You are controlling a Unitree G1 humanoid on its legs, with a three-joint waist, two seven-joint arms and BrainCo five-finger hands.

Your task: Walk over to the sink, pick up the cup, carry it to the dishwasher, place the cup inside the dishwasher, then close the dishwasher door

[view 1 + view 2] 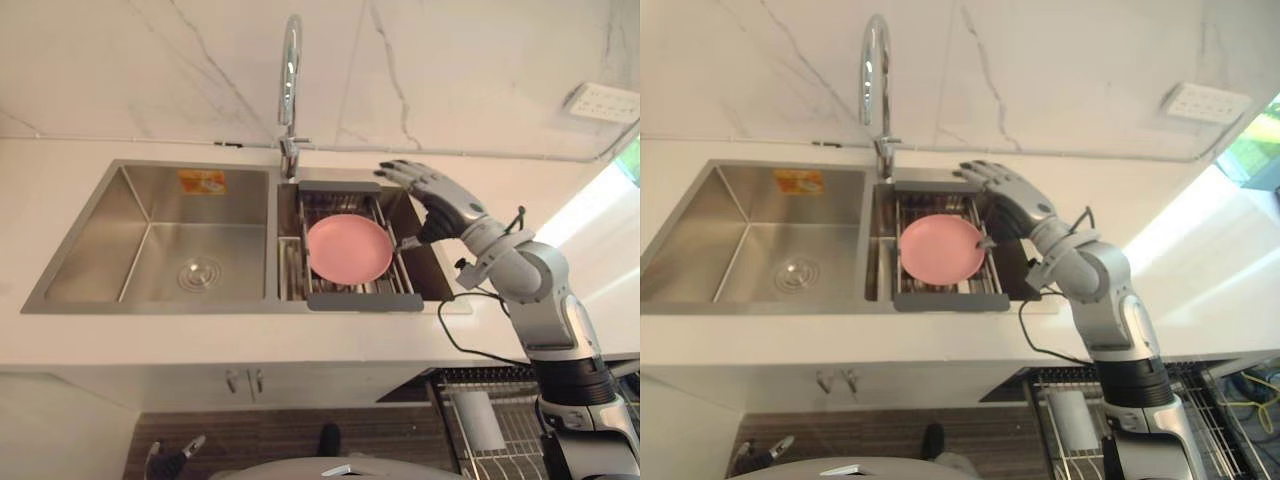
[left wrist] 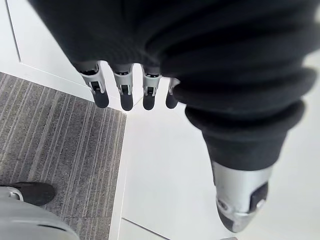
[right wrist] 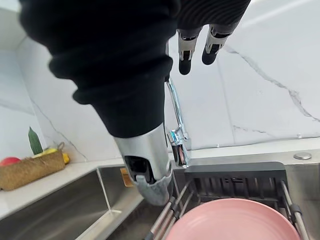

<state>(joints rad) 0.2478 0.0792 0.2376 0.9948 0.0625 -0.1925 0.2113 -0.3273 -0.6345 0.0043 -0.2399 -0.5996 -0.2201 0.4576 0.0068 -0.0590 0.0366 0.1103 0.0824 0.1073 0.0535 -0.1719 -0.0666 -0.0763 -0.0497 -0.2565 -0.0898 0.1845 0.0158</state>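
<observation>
Right hand [image 1: 440, 198] is hanging over the far right corner of the sink [image 1: 150, 240]. Its fingers are spreading wide and bending a little, and it is holding nothing. Left hand [image 2: 124, 95] is hanging low with its fingers straight and loose (nothing is sitting in it either), and the stripy grey floor [image 2: 60, 150] is lying under it.

The white counter [image 1: 300, 340] is running all around the sink, under and behind the right hand. The sink is showing two shiny steel bowls: the big bowl is sitting well off to the left of the right hand, and the small bowl is sitting right under it. A tall bent tap [image 1: 289, 90] is standing near the hand's fingertips, to their left. A grey rack [image 1: 362, 301] is lying across the small bowl, just beside the hand's thumb. A pink plate [image 1: 349, 249] is resting in that rack, near the hand but not touching it.

Below the hand, down past the counter's edge, a wire rack [image 1: 510, 445] is sticking out, and a pale cup-shaped thing [image 1: 480, 420] is lying in it. I cannot tell if that is the cup.
</observation>
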